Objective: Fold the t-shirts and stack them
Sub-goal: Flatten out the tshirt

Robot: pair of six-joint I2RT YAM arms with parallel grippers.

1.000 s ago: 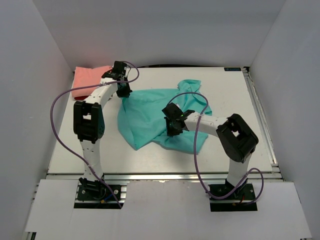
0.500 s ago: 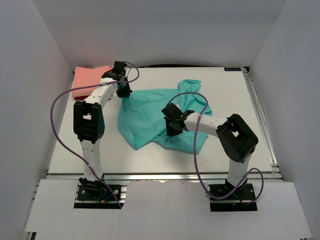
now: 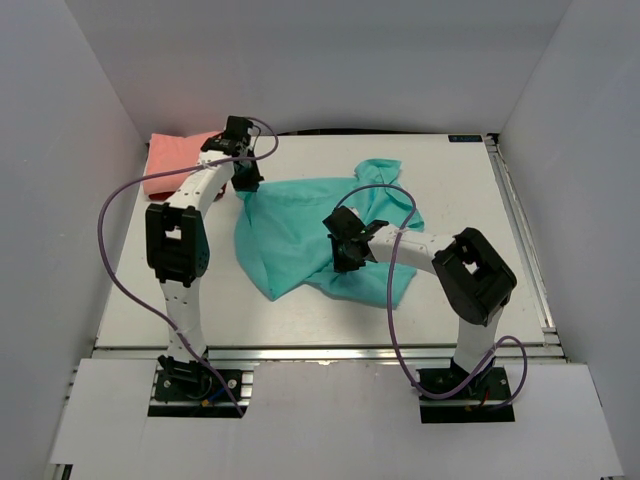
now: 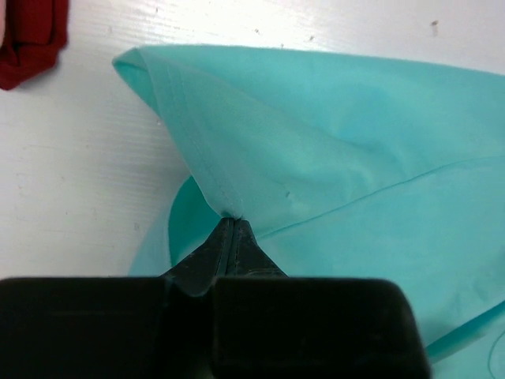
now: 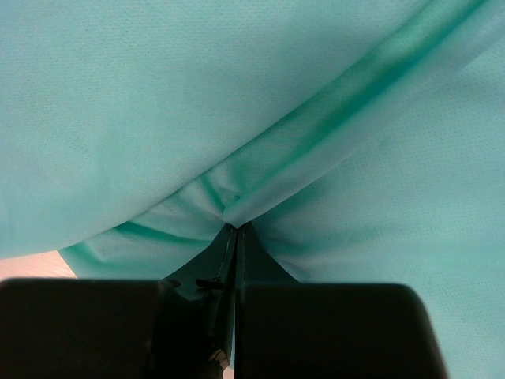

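Movement over the last second is small and confined to the left side. The salmon-pink t-shirt lies folded at the far-left corner of the table as before. The dark red t-shirt shows only as a sliver in the left wrist view, cut off by the frame, so its fold cannot be judged. The left gripper, clenched on a hemmed corner of the teal t-shirt, has risen slightly, lifting that corner. I take this as spreading the cloth before any fold, which is not yet made. The teal shirt lies rumpled mid-table between the arms. The right gripper stays put, pinched tight on a ridge of teal fabric, though which part of the shirt it holds is impossible to tell.
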